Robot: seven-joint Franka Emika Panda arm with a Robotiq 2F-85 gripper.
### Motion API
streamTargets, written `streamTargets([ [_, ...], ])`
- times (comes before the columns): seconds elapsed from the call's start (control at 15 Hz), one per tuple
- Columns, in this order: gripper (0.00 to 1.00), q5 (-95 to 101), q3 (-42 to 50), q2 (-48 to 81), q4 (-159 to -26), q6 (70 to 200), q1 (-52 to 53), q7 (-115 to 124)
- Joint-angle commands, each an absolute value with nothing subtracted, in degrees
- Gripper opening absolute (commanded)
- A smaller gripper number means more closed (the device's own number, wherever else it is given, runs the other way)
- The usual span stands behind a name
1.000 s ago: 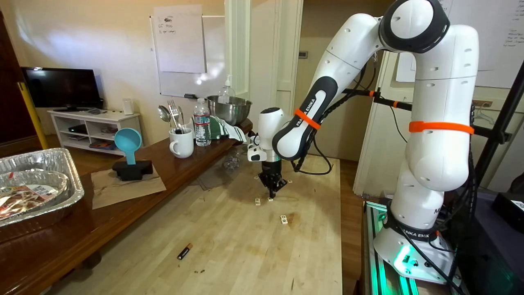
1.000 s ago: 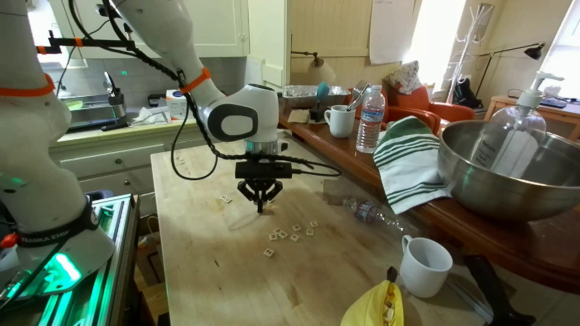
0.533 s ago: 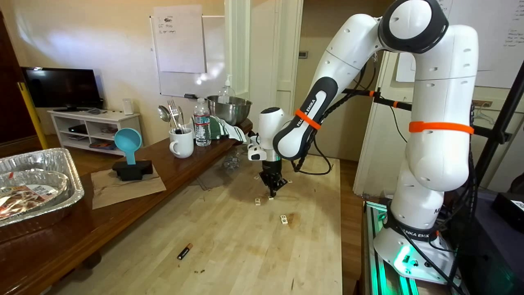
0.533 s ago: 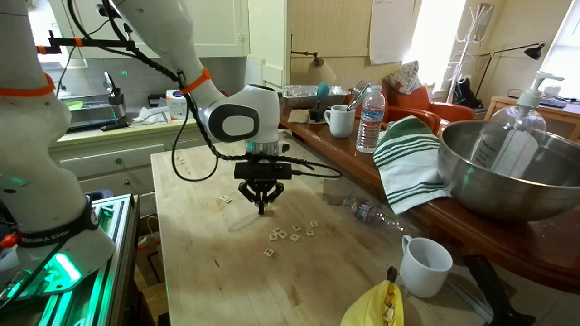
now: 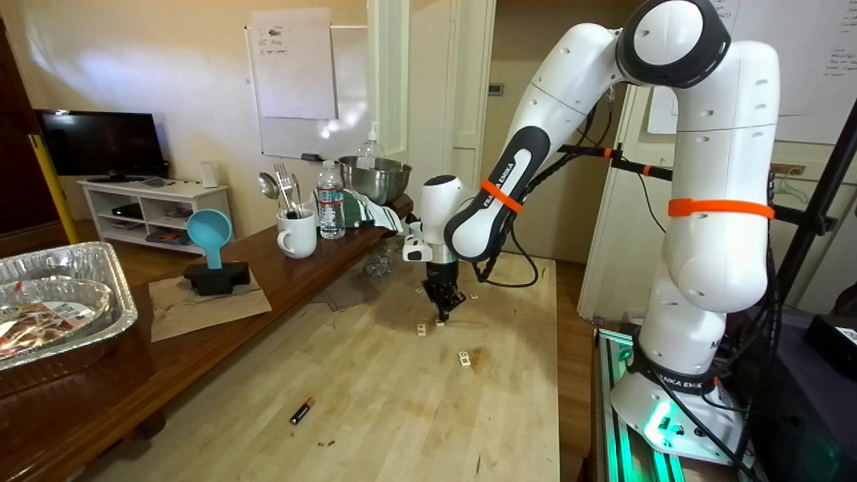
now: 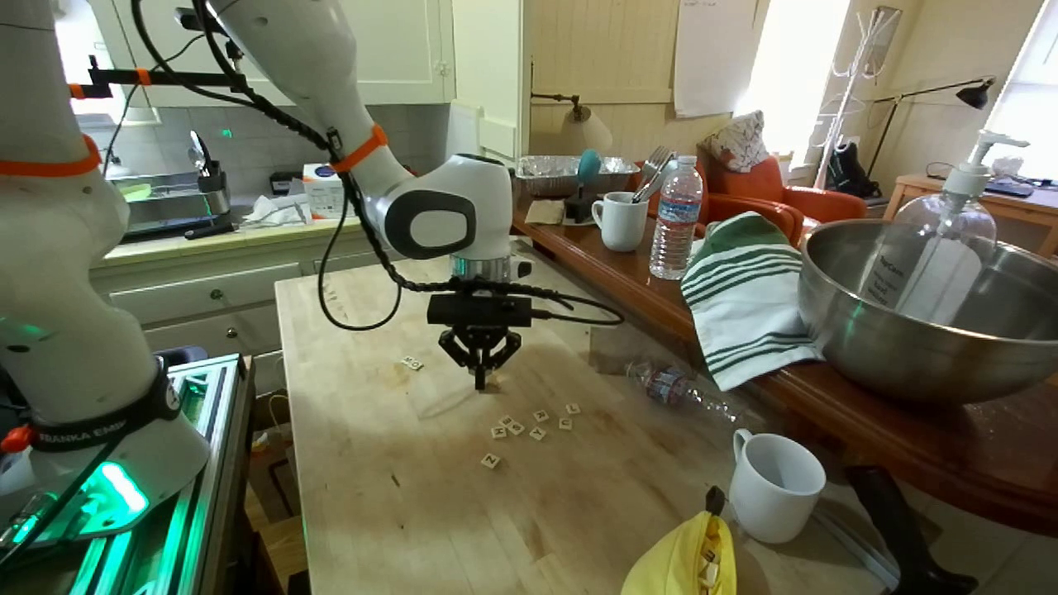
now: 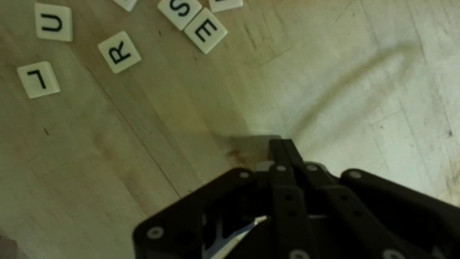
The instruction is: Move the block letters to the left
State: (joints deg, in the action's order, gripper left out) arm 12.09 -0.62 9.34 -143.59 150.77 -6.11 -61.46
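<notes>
The block letters are small cream tiles with black letters, lying flat on the wooden table (image 6: 446, 529). Several sit in a loose cluster (image 6: 515, 427), with one tile (image 6: 490, 460) apart and a pair (image 6: 412, 363) farther off. The wrist view shows L (image 7: 39, 80), R (image 7: 119, 52), U (image 7: 54, 22) and E (image 7: 205, 31) tiles ahead-left of the fingers. My gripper (image 7: 282, 141) points down, shut, fingertips together with nothing seen between them. It is low at the table in both exterior views (image 5: 443, 316) (image 6: 480, 383). One tile (image 5: 440, 323) lies right by the fingertips; contact is unclear.
A battery (image 5: 302, 410) lies on the table. A yellow pouch (image 6: 678, 558), a white mug (image 6: 777, 487), a dark handle (image 6: 901, 529) and a lying plastic bottle (image 6: 674, 387) stand near the raised brown counter (image 5: 221, 335). A steel bowl (image 6: 926, 355) sits on that counter.
My gripper has shifted slightly, a little right in an exterior view where the cluster shows. The tile by the fingertips has shifted slightly with it. The other tiles have not moved.
</notes>
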Motion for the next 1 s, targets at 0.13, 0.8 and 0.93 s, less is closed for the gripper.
streamTargets([
  [0.13, 0.0, 14.14, 0.34, 12.39, -141.9, 153.32, -4.87, -57.83],
  [0.8, 0.0, 14.38, 0.07, 14.18, -139.81, 153.38, -4.72, -55.36],
  [0.93, 0.0, 14.26, -0.04, 14.37, -139.59, 153.38, -4.67, -55.16],
])
